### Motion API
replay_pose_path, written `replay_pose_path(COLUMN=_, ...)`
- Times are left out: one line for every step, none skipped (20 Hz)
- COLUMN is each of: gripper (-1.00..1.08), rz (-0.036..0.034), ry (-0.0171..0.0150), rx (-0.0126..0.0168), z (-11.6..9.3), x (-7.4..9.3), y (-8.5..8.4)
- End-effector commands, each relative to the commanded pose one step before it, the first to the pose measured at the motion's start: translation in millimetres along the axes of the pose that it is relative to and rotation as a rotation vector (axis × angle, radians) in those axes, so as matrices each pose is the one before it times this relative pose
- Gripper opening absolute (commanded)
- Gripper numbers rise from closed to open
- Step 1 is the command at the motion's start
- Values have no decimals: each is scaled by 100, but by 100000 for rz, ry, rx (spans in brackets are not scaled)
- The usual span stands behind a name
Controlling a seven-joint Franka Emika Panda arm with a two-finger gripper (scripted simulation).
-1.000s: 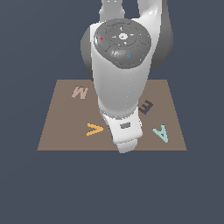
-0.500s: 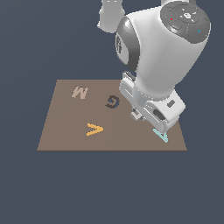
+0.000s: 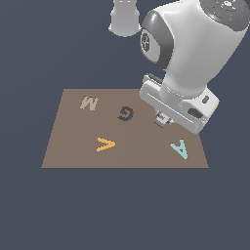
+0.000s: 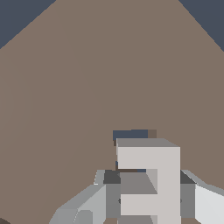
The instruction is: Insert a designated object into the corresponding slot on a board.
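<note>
I have the grey E (image 4: 148, 181) clamped in the gripper (image 4: 148, 197), hanging low above the board (image 3: 73, 146); the dark slot (image 4: 130, 135) seems just beyond it, so next I align and lower

A pale grey-white letter E (image 4: 148, 181) with darker grey sides lies flat between the claw's fingers (image 4: 205, 203). Just behind it, a dark slot (image 4: 130, 134) peeks out of the flat brown board (image 3: 73, 146).
</note>
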State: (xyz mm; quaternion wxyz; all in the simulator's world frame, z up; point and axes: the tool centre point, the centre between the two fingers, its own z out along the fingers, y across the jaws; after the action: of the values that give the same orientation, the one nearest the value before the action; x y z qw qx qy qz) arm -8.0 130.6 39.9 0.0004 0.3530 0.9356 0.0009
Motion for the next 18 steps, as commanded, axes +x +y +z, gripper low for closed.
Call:
replay_pose_path(gripper=-100, rz=-1489, ry=-46, rx=-11, z=-21, x=317, y=-50)
replay_pose_path(gripper=-100, rz=-98, ry=0, rx=0, z=0, x=24, y=-1)
replay_pose_path(gripper=-100, rz=555, ry=44, rx=14, z=17, x=-97, y=30)
replay_pose_path(gripper=-100, rz=-48, ry=-8, rx=7, z=55, x=11, y=0)
replay_pose_path(gripper=-100, rz=-83, ry=-14, rx=12, z=164, x=4, y=-22)
replay_pose_path(gripper=-100, rz=-179, ry=-29, rx=25, z=274, x=27, y=-23)
replay_pose_path(gripper=-100, rz=-179, ry=-28, rx=25, z=274, x=28, y=-25)
replay_pose_path(gripper=-100, rz=-96, ry=-15, rx=14, z=164, x=11, y=-20)
replay_pose_path(gripper=-100, rz=0, ry=0, rx=0, z=54, x=-12, y=-19)
replay_pose_path(gripper=100, rz=0, ry=0, rx=0, z=0, x=0, y=0)
replay_pose_path(gripper=100, rz=0, ry=0, rx=0, z=0, x=0, y=0)
replay_pose_path(gripper=100, rz=0, ry=0, rx=0, z=0, x=0, y=0)
replay_pose_path(gripper=100, rz=0, ry=0, rx=0, z=0, x=0, y=0)
replay_pose_path(gripper=100, rz=0, ry=0, rx=0, z=0, x=0, y=0)
replay_pose_path(gripper=100, rz=0, ry=0, rx=0, z=0, x=0, y=0)
replay_pose_path(gripper=100, rz=0, ry=0, rx=0, z=0, x=0, y=0)
replay_pose_path(gripper=100, rz=0, ry=0, rx=0, z=0, x=0, y=0)
replay_pose_path(gripper=100, rz=0, ry=0, rx=0, z=0, x=0, y=0)
